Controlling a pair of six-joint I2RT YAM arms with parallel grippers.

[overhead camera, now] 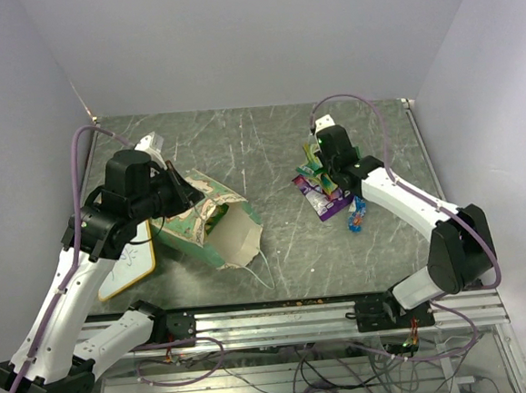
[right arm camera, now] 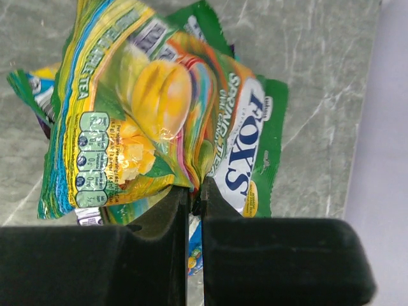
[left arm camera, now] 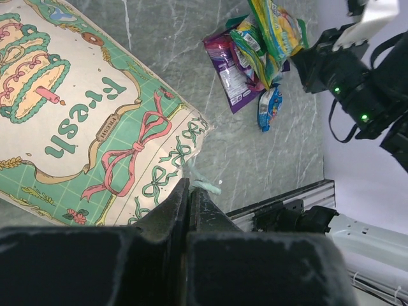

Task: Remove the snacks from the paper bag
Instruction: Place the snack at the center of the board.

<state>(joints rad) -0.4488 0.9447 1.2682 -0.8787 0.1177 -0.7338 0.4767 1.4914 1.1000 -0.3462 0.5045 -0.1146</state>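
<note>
The paper bag point(overhead camera: 212, 220) lies on its side, its open mouth facing the near right. My left gripper point(overhead camera: 188, 195) is shut on a mint-green edge of the paper bag point(left arm camera: 95, 127), which sticks out between my left gripper's point(left arm camera: 189, 185) tips. To the right, my right gripper point(overhead camera: 328, 180) is shut on a yellow-green packet with a pink edge point(right arm camera: 127, 115), pinched by my right gripper point(right arm camera: 196, 191). This packet hangs over a pile of snacks: a green-white packet point(right arm camera: 252, 153), a purple one point(overhead camera: 323, 203) and a blue one point(overhead camera: 356, 215). The pile also shows in the left wrist view, with the purple packet point(left arm camera: 226, 73) beside the blue packet point(left arm camera: 269, 108).
A wood-framed whiteboard point(overhead camera: 127, 266) lies under the left arm, beside the bag. A metal rail point(overhead camera: 281, 313) runs along the table's near edge. Grey walls close in the left, back and right sides.
</note>
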